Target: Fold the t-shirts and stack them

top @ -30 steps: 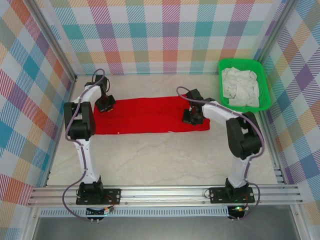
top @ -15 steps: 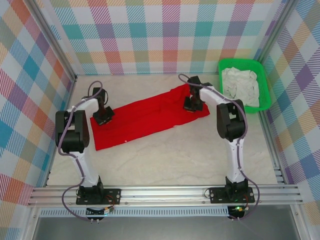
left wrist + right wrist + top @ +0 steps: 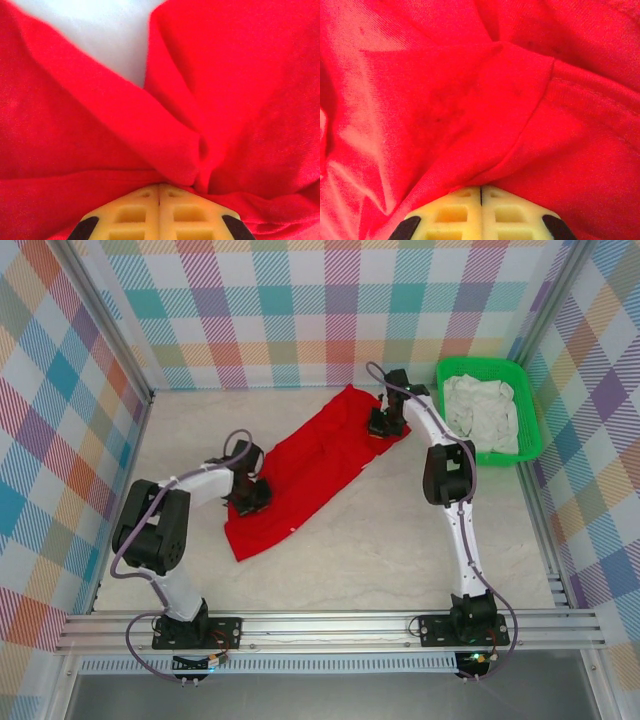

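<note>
A bright red t-shirt (image 3: 305, 470) lies folded into a long strip, slanting from the near left to the far right of the table. My left gripper (image 3: 250, 495) is shut on its near-left end, where red folds (image 3: 170, 150) bunch over the yellow fingertips (image 3: 135, 212). At the far-right end my right gripper (image 3: 385, 427) is shut on the cloth (image 3: 485, 115), which drapes over its yellow fingertips (image 3: 507, 212). The shirt's print is hidden.
A green basket (image 3: 529, 415) at the far right holds crumpled white cloth (image 3: 480, 415). Checked walls close in the back and both sides. Bare marbled tabletop (image 3: 350, 560) stretches in front of the shirt.
The shirt has swung from lying straight across to a steep diagonal. My left gripper pulled its end nearer and rightward; my right gripper carried the other end farther back.
</note>
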`<state>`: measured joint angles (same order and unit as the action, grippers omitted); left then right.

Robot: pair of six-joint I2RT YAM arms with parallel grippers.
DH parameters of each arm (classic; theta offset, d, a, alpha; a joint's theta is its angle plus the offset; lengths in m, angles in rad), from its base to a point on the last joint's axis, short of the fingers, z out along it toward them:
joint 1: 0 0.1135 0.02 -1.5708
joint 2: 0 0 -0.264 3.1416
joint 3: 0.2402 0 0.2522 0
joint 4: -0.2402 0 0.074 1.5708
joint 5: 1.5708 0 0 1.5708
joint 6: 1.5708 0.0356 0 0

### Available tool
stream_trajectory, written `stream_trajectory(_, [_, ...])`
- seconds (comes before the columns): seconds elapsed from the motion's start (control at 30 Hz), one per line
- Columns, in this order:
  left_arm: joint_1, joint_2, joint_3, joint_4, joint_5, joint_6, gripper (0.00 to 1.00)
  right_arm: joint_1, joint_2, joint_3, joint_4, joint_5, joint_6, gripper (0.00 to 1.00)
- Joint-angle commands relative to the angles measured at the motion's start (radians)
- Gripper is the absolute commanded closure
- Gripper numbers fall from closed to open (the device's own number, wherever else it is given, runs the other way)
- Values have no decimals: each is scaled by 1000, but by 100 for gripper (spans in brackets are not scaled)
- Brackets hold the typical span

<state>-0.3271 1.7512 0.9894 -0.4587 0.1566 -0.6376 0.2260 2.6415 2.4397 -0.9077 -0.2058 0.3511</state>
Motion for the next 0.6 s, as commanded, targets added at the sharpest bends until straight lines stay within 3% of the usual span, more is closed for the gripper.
stream_trajectory(0.0, [-108, 72, -148, -101, 39, -125, 100, -13, 53, 28, -4, -94, 15, 100])
stream_trajectory(0.27, [-299, -44, -222, -152, -57, -305, 100, -20, 98, 109, -29, -141, 6, 100])
stream_trajectory(0.57, [-463, -162, -155, -385, -182, -404, 100, -22, 103, 119, -51, -141, -33, 100])
